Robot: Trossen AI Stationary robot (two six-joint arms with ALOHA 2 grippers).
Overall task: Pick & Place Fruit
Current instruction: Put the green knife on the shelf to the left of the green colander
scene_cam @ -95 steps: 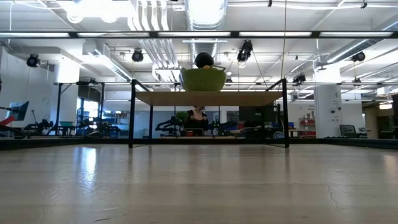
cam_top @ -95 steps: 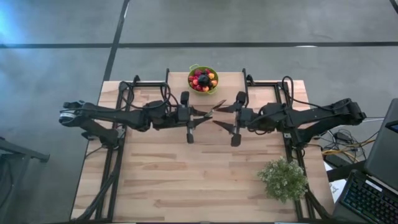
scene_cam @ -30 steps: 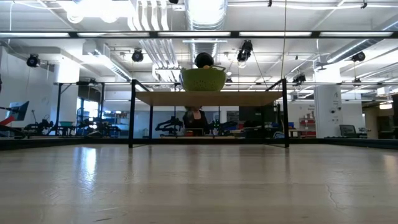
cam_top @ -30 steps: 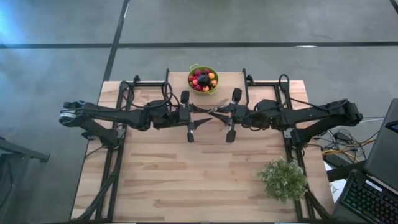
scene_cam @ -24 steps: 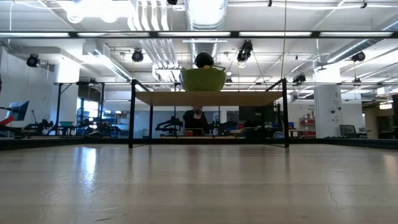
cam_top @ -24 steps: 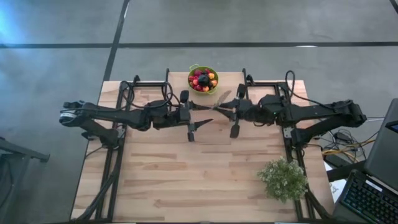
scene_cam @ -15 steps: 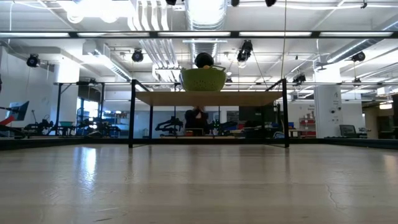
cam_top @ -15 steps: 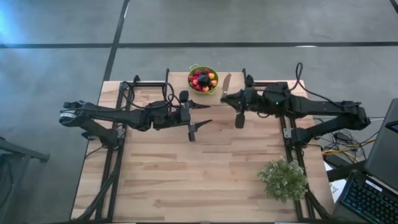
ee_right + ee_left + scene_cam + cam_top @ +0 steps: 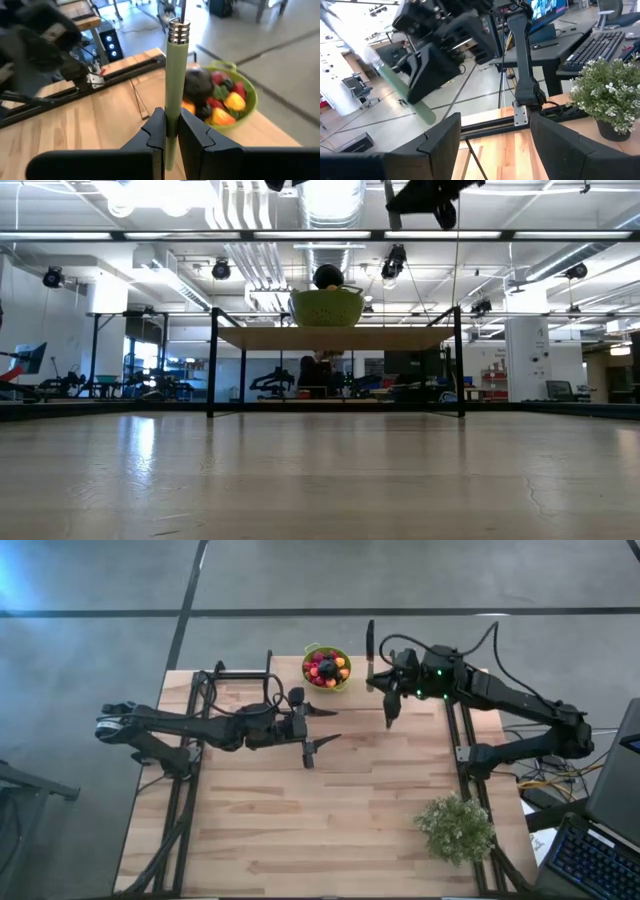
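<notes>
Since the earlier frame, right gripper point(image 9: 371, 681) has swung from bench centre to the far edge beside bowl point(image 9: 327, 668). Bench point(image 9: 320, 810) carries that bowl, holding fruit point(image 9: 325, 667). Left gripper point(image 9: 325, 724): fingers apart, empty. Right fingers clamped on knife point(image 9: 173, 85)

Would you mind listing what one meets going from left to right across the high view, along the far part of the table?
Left gripper, open → green bowl of fruit → green-handled knife → right gripper, shut on the knife.
</notes>
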